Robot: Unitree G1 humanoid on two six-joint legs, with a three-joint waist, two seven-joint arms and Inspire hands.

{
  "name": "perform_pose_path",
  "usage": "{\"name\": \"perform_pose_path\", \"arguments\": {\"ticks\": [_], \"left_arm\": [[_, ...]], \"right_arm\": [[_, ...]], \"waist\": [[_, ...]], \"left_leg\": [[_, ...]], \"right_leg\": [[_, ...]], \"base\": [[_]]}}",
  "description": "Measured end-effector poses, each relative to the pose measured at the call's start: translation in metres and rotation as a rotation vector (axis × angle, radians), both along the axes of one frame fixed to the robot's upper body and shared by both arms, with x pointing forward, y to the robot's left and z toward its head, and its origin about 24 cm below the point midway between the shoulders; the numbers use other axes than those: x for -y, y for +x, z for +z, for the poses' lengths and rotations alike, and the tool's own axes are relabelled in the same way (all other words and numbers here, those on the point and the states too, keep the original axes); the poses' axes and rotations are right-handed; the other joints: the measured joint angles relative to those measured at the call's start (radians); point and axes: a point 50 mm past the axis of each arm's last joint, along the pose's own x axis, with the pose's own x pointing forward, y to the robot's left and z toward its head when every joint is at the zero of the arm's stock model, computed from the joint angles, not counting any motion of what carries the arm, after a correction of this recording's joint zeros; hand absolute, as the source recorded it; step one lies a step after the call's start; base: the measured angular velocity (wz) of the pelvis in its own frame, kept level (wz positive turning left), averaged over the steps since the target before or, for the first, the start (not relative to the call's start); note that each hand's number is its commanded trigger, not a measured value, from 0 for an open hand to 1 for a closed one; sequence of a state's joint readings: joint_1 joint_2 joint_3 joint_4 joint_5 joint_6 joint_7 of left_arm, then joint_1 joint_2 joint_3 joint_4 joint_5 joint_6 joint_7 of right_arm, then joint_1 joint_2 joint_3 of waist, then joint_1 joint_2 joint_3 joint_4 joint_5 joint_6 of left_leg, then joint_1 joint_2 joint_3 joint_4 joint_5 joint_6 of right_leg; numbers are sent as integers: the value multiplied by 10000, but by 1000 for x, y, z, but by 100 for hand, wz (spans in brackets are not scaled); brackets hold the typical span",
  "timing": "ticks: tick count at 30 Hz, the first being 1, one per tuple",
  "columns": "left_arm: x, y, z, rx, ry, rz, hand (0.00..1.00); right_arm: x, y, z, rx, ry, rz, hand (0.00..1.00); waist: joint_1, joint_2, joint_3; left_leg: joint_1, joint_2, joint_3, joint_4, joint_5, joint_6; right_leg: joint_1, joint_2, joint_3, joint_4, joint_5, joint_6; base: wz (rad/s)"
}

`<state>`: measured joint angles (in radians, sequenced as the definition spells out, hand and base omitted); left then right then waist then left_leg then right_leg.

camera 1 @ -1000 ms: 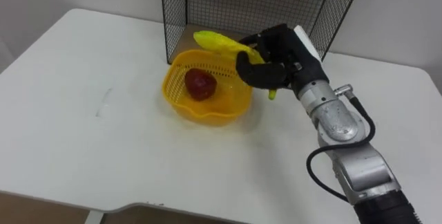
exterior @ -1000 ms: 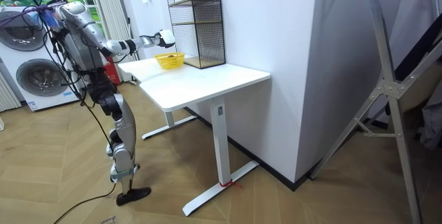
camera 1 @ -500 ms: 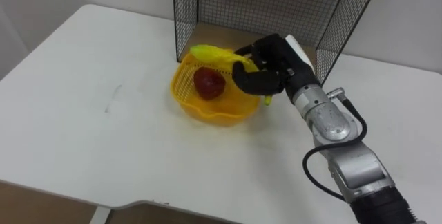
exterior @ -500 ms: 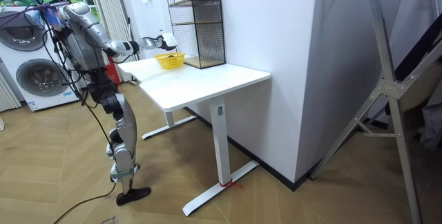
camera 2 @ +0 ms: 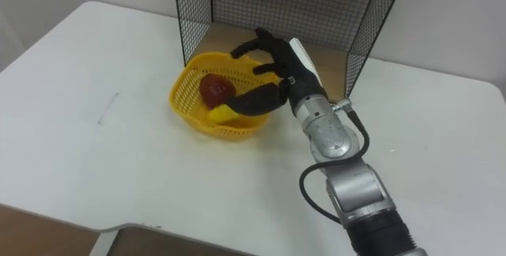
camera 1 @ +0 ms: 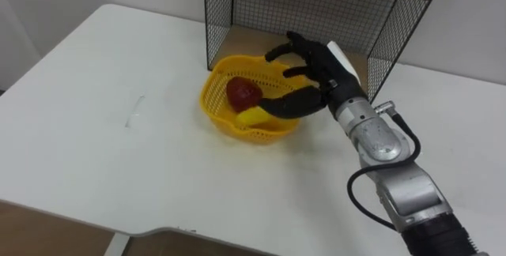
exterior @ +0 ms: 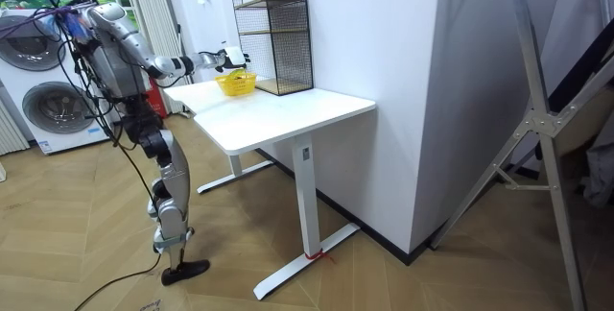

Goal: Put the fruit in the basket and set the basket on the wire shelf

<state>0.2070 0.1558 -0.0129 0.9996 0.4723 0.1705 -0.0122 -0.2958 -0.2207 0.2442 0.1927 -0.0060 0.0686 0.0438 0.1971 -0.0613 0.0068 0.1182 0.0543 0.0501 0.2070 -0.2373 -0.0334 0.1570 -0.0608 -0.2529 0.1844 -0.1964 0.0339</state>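
A yellow plastic basket (camera 1: 215, 92) stands on the white table just in front of the black wire shelf (camera 1: 316, 7). In it lie a red apple (camera 1: 243, 94) and a yellow banana (camera 1: 251, 117), the banana against the near wall. My right hand (camera 1: 314, 65) hovers over the basket's right rim, open, with its fingers spread and nothing in it; the thumb reaches low across the rim beside the banana. In the room view, the same hand (exterior: 230, 59) is stretched out over the basket (exterior: 235, 83) while I stand at the table's long front side.
The wire shelf has a wooden floor (camera 1: 261, 41) level with the table and a wooden board higher up. White table (camera 1: 118, 153) spreads wide to the left and front of the basket. A washing machine (exterior: 48, 100) stands behind me.
My right hand has opened and let the banana go; it now lies in the basket beside the apple. The head camera shifted a little.
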Motion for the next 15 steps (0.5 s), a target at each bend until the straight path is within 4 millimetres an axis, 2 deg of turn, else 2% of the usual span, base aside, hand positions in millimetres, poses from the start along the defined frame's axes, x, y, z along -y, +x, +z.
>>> {"name": "perform_pose_path", "arguments": {"ticks": [15], "left_arm": [[0, -4, 0, -93, -8, 16, 0]], "right_arm": [[0, 0, 0, -26, -21, 61, 0]], "waist": [[-47, -12, 47]], "left_leg": [[-22, -1, -27, 2, 0, 0]], "right_leg": [[6, 0, -5, -2, 0, 0]], "base": [[0]]}}
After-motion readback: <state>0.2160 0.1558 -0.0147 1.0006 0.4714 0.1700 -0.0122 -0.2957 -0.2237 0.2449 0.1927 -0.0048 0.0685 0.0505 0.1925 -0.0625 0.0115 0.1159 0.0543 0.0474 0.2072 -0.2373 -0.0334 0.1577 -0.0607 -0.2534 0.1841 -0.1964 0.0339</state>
